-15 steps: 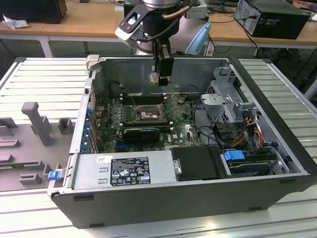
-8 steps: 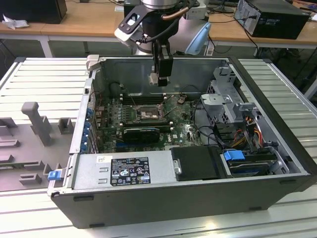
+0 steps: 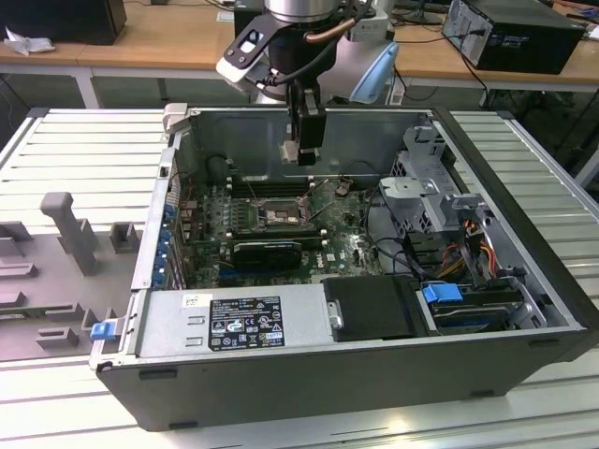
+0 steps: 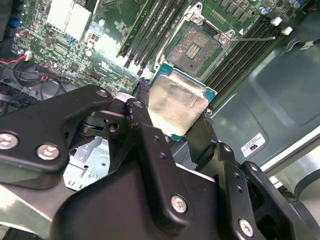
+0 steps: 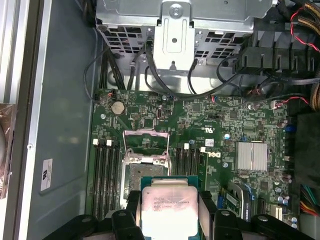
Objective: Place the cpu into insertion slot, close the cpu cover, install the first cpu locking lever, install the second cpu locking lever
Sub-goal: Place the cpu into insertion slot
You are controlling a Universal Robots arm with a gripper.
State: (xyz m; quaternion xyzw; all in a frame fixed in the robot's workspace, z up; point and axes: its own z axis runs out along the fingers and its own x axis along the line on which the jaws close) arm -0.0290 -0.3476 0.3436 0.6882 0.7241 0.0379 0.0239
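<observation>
My gripper (image 3: pixel 299 154) hangs inside the open computer case, shut on the cpu (image 3: pixel 290 152). The cpu (image 4: pixel 177 105) is a pale silver square on a green edge, clamped between two black fingers (image 4: pixel 202 137). It hovers above the motherboard, apart from the insertion slot (image 4: pixel 195 47), whose dark frame and paler pin field lie bare. In the first wrist view the cpu (image 5: pixel 169 207) sits partly over the slot (image 5: pixel 134 177). The cpu cover (image 5: pixel 146 133), a dull metal frame, stands flipped open at the slot's far side. A thin wire lever (image 4: pixel 255 37) sticks out beside the socket.
Black memory slots (image 5: pixel 105 175) flank the socket on both sides. A long black expansion card (image 3: pixel 267 251) lies in front of the socket. A metal drive cage (image 5: pixel 175 30) with loose cables (image 3: pixel 449 253) and the case walls (image 3: pixel 374 131) close in around the board. A silver heatsink (image 5: pixel 252 156) sits nearby.
</observation>
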